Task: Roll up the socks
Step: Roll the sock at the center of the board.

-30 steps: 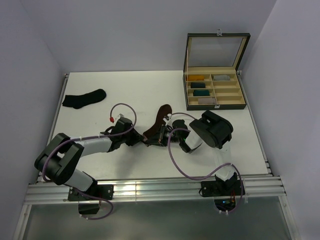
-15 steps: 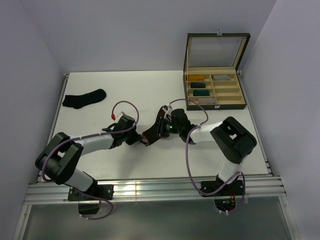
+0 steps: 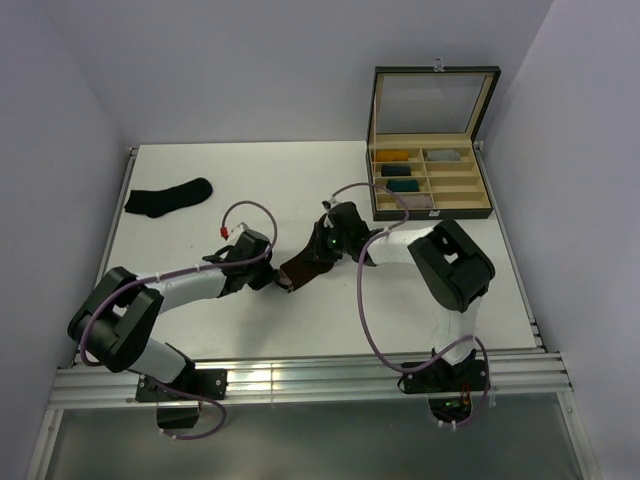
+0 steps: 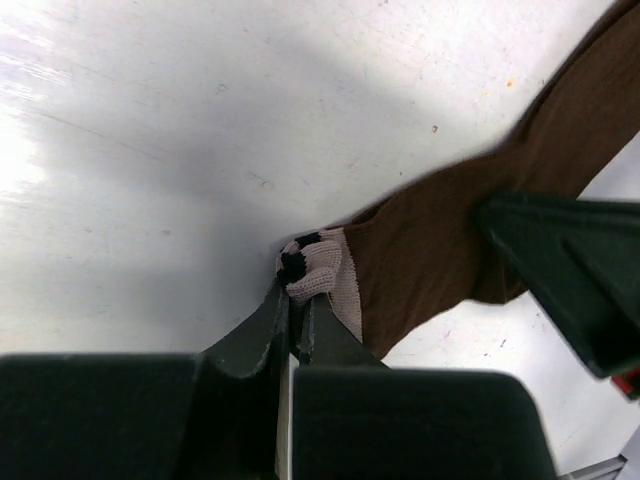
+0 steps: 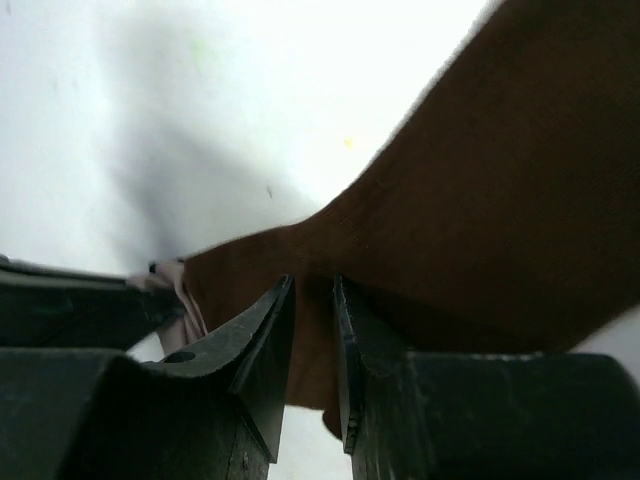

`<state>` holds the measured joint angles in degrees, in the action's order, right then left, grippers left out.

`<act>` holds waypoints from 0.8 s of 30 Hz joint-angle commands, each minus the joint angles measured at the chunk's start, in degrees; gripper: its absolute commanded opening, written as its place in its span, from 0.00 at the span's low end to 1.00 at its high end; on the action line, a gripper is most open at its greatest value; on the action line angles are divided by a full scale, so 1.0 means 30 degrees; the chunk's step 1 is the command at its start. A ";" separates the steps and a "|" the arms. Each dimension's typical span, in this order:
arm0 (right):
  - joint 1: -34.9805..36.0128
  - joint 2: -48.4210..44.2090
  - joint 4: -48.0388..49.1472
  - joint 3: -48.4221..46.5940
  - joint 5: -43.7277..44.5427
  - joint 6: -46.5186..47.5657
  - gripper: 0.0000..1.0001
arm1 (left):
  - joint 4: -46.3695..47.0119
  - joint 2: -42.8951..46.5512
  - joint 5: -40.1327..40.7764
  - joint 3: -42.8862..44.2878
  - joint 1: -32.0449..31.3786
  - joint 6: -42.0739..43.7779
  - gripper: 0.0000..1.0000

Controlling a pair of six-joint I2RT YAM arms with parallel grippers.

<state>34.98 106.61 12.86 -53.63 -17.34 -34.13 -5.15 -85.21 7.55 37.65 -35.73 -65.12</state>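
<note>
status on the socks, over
Left end effector shut on brown sock cuff. Right end effector narrowly parted at its middle, grip unclear. Black sock far left, untouched. Nothing blocking.

Matt brown knit cloth sock (image 4: 470, 230), smooth faintly glossy white table (image 4: 150, 150)

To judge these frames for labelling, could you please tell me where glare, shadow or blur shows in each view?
Top external: sharp and evenly lit, only a glint on the front rail. Left wrist: glare whitens the table at left and a soft shadow crosses it; the brown sock is crisp. Right wrist: table blown out white, brown sock soft, right gripper a dark silhouette.
</note>
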 commanded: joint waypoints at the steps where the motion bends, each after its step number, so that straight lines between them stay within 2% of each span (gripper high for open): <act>1: -0.0176 0.1372 -0.1763 -0.1955 0.0976 0.1648 0.30 | -0.1390 0.0658 0.0911 0.0136 -0.0045 0.0877 0.00; 7: -0.0264 0.2813 -0.3056 -0.4330 0.0919 0.3201 0.31 | -0.1302 0.1011 0.0852 -0.0128 -0.0045 0.1140 0.00; 10: -0.0206 0.1939 -0.2622 -0.4304 0.0422 0.3933 0.31 | -0.1535 0.0602 0.0852 0.0134 -0.0074 0.1054 0.00; 16: 0.1051 -0.2541 0.0157 -0.0559 0.2085 0.5690 0.37 | -0.1858 -0.0512 0.0618 0.1071 -0.0074 0.0907 0.00; 20: 0.3768 -0.4420 0.2328 0.2484 0.4604 0.7649 0.43 | -0.2268 -0.0922 0.0647 0.1425 -0.0074 0.1111 0.00; 24: 0.5797 -0.5154 0.4672 0.4132 0.6684 0.8854 0.45 | -0.2356 -0.1011 0.0618 0.1513 -0.0074 0.1083 0.00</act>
<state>49.21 92.90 18.59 -44.29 -4.64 -13.30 -9.52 -87.02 8.88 41.19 -35.73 -63.22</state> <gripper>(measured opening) 0.444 0.043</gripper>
